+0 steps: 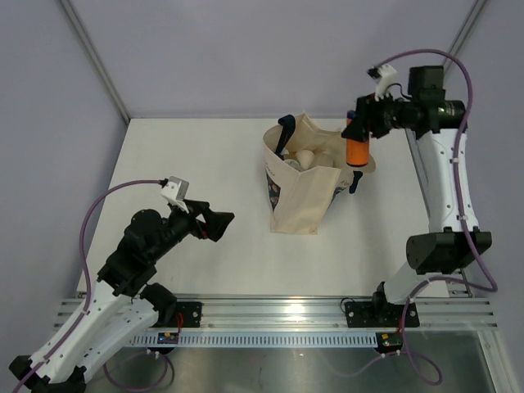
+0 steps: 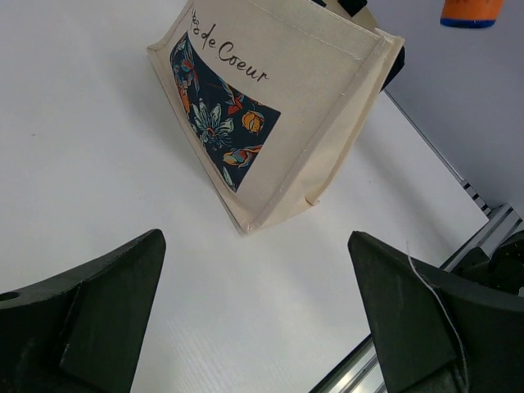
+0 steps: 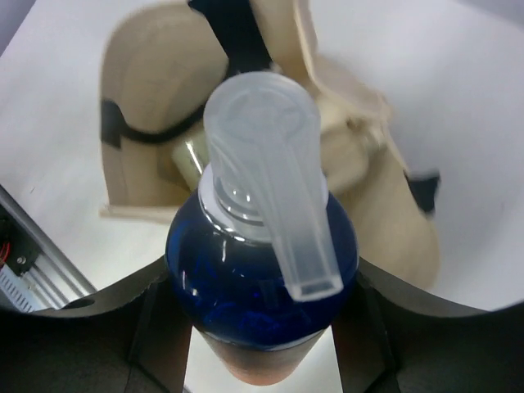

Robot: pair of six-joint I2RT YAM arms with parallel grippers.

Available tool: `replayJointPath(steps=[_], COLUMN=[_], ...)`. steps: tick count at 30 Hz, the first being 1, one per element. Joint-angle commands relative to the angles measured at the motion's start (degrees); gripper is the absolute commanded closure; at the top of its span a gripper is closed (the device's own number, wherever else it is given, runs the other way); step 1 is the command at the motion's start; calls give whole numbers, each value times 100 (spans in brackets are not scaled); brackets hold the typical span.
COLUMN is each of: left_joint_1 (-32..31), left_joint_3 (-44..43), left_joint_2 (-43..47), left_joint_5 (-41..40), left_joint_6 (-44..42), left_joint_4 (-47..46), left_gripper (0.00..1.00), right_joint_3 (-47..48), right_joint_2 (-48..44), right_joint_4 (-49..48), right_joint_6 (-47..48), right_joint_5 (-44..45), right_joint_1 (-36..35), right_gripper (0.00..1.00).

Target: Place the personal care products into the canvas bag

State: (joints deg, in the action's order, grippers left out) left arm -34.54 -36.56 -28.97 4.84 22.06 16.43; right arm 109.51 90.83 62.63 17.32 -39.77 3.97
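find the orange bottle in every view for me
Top external: the orange bottle is at upper right, over the right rim of the bag in the picture.
Left wrist: only one end of it shows, at the top right corner.
Right wrist: it fills the centre, with its clear pump head toward the camera.
Shared landmark: the canvas bag shows in all three views.
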Motion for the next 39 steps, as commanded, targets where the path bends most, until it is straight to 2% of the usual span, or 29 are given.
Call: replayJointPath(steps=[1,3,6,8,10,13,14,15,18,19,22,25,26,29,33,39], left_joint_1=[18,18,18,18,18,18,18,18,18,18,18,18,18,18,18,18], left_joint_3=[-361,-361,-378,-422,-449,-387,-370,-318,-212,-203,-273,-396,-405,-326,-221,-185], left_joint_2=[-65,-30,58,128,172,251,243,243,155,111,-99,-205,-188,39,330,436], left_joint_5=[105,79,-9,-123,-272,-343,-352,-361,-317,-274,-125,-45,-45,-115,-220,-229], left_joint_6=[-45,60,140,149,158,167,175,175,158,149,140,140,140,175,228,237], left_joint_4=[-175,-131,27,185,282,291,274,247,89,-16,-113,-78,-52,-17,89,150], left_gripper=[1,1,1,1,1,1,1,1,1,1,1,1,1,1,1,1], right_joint_3=[1455,2201,2582,2453,2041,768,94,-226,-974,-1045,-1318,-1205,-978,-582,-396,-290], right_joint_2=[899,1568,2219,2474,2423,1688,1501,1343,1051,1112,1192,1279,1306,1359,1254,814], right_joint_4=[-181,-295,-374,-357,-541,-1085,-1252,-1584,-1789,-1755,-1789,-1711,-1580,-1359,-1008,-762], right_joint_6=[-256,-107,113,122,26,-254,-360,-509,-958,-1072,-1117,-1003,-968,-765,-415,-1], right_joint_5=[932,1259,1446,1262,894,-11,-92,-92,-92,-127,30,784,978,1077,910,690], right_joint_1=[-999,-1336,-1881,-2162,-2251,-2348,-2383,-2418,-2576,-2629,-2971,-3139,-3130,-2982,-2779,-2288], right_gripper=[100,100,100,100,100,100,100,100,99,92,83,47,32,23,6,2])
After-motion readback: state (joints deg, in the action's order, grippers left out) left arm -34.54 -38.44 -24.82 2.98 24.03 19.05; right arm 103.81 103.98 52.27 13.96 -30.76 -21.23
